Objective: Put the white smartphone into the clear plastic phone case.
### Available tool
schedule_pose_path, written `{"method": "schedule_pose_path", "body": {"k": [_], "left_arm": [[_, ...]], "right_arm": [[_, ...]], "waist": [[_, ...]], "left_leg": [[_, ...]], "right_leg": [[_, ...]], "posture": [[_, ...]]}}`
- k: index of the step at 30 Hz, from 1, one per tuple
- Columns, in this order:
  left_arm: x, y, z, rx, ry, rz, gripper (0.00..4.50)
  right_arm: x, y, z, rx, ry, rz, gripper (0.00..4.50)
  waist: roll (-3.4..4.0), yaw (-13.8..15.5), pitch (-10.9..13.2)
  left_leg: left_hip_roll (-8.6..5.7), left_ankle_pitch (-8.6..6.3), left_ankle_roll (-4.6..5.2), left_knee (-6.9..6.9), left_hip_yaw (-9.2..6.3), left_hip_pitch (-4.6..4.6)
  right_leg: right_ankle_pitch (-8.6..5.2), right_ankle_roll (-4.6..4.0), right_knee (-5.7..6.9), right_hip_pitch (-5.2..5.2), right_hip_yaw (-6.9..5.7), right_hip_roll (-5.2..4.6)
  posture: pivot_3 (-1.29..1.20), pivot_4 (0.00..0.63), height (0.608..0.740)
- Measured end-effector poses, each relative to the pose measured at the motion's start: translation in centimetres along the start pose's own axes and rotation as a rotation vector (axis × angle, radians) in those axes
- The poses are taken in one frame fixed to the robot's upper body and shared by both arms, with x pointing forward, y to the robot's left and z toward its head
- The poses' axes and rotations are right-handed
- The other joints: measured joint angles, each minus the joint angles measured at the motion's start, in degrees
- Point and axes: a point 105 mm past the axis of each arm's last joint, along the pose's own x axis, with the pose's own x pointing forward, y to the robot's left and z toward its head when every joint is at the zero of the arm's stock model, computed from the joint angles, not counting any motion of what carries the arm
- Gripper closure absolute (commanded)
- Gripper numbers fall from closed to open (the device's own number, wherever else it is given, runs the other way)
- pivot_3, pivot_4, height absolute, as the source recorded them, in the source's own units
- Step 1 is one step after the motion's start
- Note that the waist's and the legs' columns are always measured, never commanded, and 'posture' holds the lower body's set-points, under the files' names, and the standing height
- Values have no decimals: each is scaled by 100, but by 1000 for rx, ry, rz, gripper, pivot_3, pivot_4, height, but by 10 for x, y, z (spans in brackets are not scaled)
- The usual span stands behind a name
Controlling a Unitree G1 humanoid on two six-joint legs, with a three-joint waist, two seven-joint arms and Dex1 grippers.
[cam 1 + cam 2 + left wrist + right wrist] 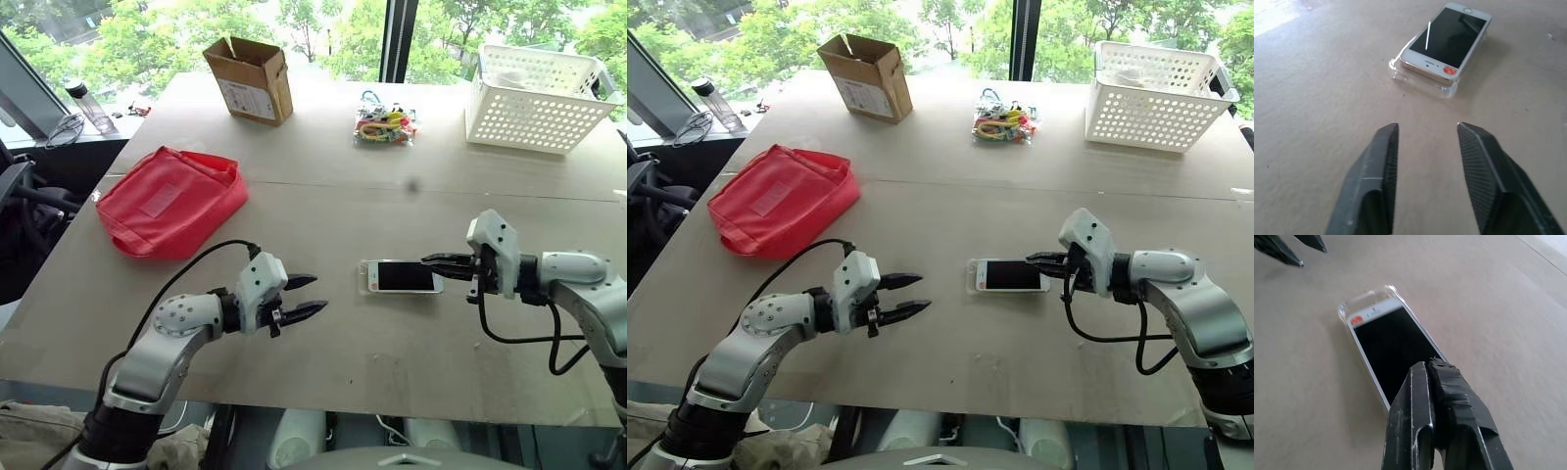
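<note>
The white smartphone (402, 277) lies screen up at the table's middle, an orange sticker on its left end. Under it is the clear plastic phone case (1399, 72), whose rim and corners stick out past that end. The phone's left end looks slightly raised over the rim. My left gripper (319, 294) is open and empty, a short way left of the phone and pointing at it. My right gripper (424, 259) is shut on nothing, its tips just over the phone's right end; whether they touch the phone I cannot tell.
A red pouch (171, 201) lies at the left. At the back stand a cardboard box (250, 78), a bundle of colourful small items (385, 125) and a white perforated basket (539, 98). A bottle (90, 106) stands on the sill beyond the far left corner.
</note>
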Motion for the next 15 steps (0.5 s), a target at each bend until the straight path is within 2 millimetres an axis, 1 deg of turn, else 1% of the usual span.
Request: {"method": "schedule_pose_path", "body": {"k": [1, 2, 4, 6, 8, 10, 12, 15], "left_arm": [[4, 0, -1, 0, 9, -6, 4377], [10, 2, -2, 4, 16, -4, 4487], [17, 2, -4, 4, 25, -5, 4487], [29, 6, -5, 15, 40, 9, 4487], [35, 8, -7, 15, 51, 20, 4487], [39, 8, -7, 30, 62, 24, 4487], [44, 10, -5, 49, 70, 28, 4487], [53, 7, -2, 55, 70, 13, 4487]], "right_arm": [[-5, -2, -3, -5, 15, -33, 4500], [-10, -2, -7, -12, 43, -76, 4500], [-13, -3, -14, -16, 74, -114, 4500], [-15, -8, -24, -36, 132, -188, 4500], [-15, -11, -28, -54, 160, -225, 4500], [-12, -10, -32, -59, 178, -236, 4500], [1, -4, -31, -70, 174, -219, 4500], [21, 10, -27, -113, 165, -154, 4500]], "waist": [[1, -8, 0], [0, -4, 0], [-2, -18, 0], [-2, -11, 0], [-3, -11, 0], [-3, -13, 0], [-4, -16, 0], [-3, -13, 0]], "left_leg": [[0, 0, 0, 0, 1, 2], [0, 0, 0, 0, 1, 2], [0, 0, 0, 0, 2, 3], [0, 1, 0, 2, 5, 5], [0, 1, 0, 7, 6, 4], [0, 1, 0, 7, 7, 4], [0, 2, -2, 8, 7, 6], [0, 2, -3, 14, 8, 5]], "right_leg": [[0, 0, 1, 0, 1, 0], [0, 0, 3, 0, 1, 1], [0, 0, 6, -1, 3, 3], [0, 0, 9, -1, 5, 3], [0, 1, 11, -2, 5, 4], [-1, 1, 12, -3, 8, 5], [-1, 1, 15, -4, 8, 7], [-1, 3, 18, -6, 10, 7]], "posture": [[0, 150, 733], [0, 150, 733], [0, 150, 733], [0, 150, 733], [0, 150, 733], [0, 150, 733], [0, 150, 733], [0, 150, 733]]}}
